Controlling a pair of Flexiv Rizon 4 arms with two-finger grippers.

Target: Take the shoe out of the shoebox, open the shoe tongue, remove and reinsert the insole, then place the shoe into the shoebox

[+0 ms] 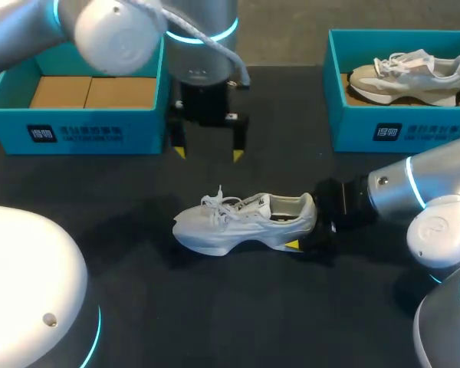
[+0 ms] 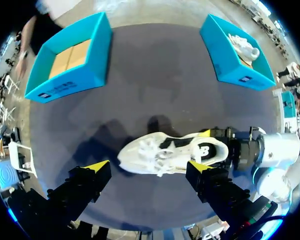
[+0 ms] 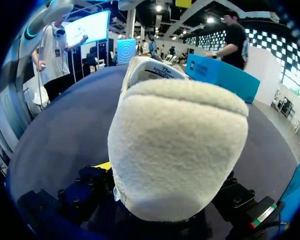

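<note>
A white shoe (image 1: 241,221) lies on its sole in the middle of the black table (image 1: 138,307), toe to the left, laces loose. My right gripper (image 1: 303,227) comes in from the right and is shut on the shoe's heel, with one yellow tip showing at the near side. In the right wrist view the fuzzy heel (image 3: 175,145) fills the gap between the fingers of the right gripper (image 3: 165,180). My left gripper (image 1: 208,153) hangs open above and behind the shoe, pointing down. In its own view the shoe (image 2: 165,152) lies below the left gripper (image 2: 147,166), untouched by its tips.
A teal shoebox (image 1: 77,130) with brown cardboard inside stands at the back left. A second teal shoebox (image 1: 368,126) at the back right holds another pale shoe (image 1: 406,77). Bare table lies in front of the shoe.
</note>
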